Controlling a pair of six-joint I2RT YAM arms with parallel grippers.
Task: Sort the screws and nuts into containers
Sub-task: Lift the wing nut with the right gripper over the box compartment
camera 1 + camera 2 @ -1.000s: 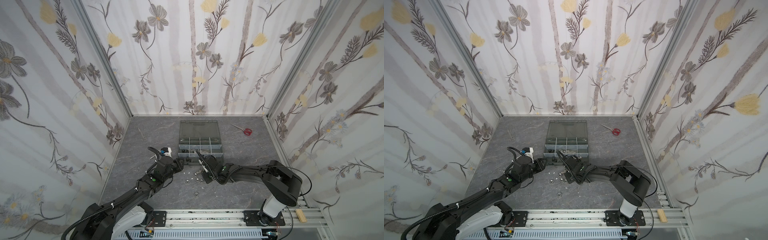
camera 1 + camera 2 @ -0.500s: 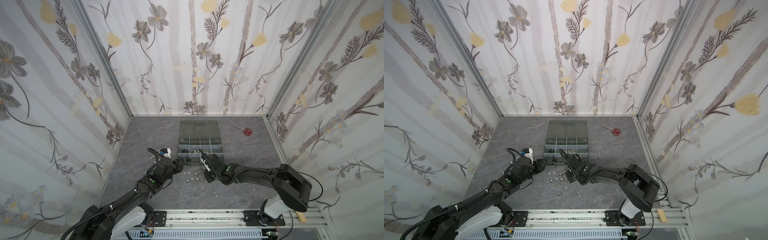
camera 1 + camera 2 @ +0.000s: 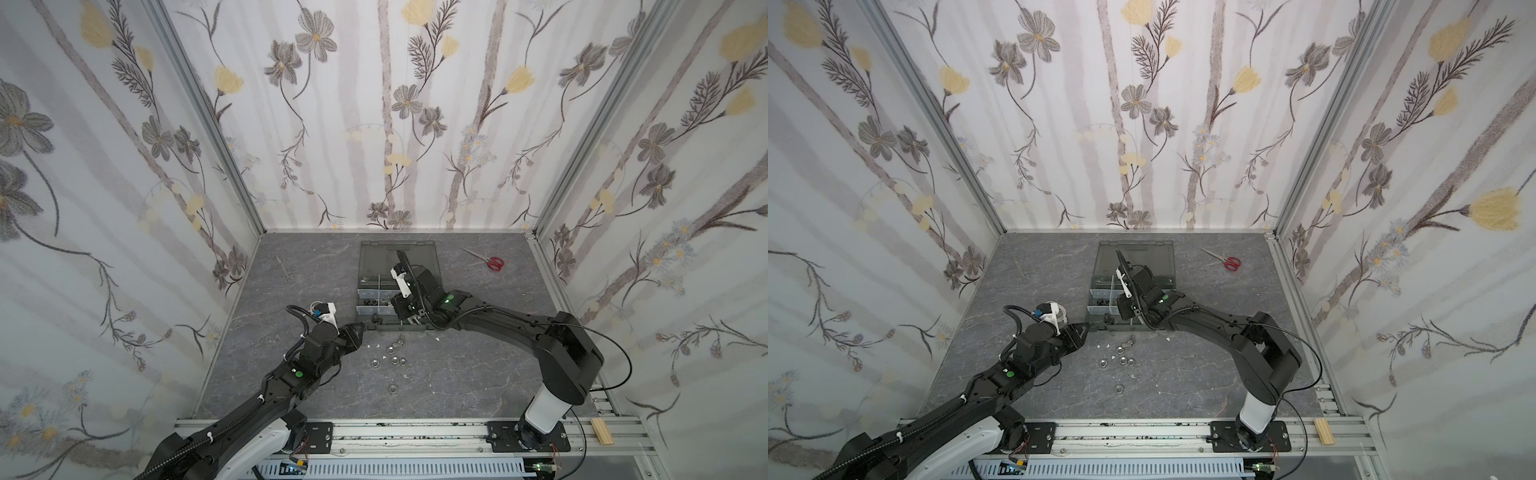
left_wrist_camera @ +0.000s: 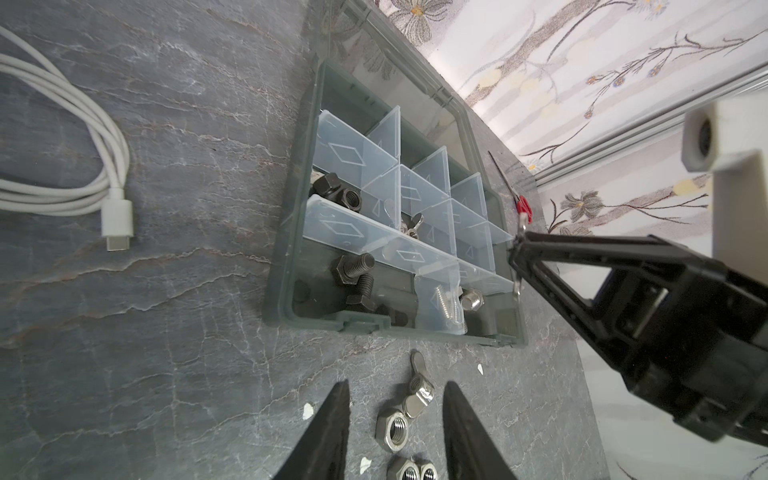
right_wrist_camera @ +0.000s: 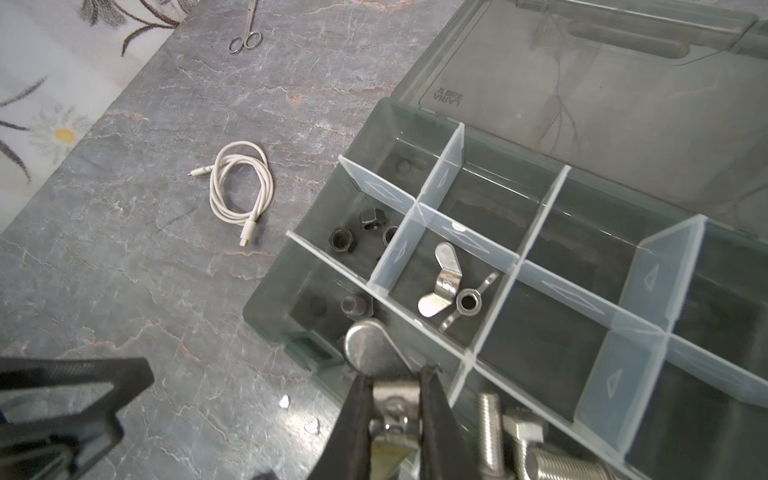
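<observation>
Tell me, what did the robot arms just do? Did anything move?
The right gripper rose from the loose nuts on the table and swung back over the case, shut on a silver wing nut. The left gripper barely moved and is open by the case's front corner. The other loose nuts and the red scissors stayed put.

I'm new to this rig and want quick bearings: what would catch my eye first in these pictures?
First, the right end effector, shut on a silver wing nut just above the open organizer case. Next, the left end effector, open near loose silver nuts lying in front of that case. Red scissors stand out near the back right wall.
</observation>
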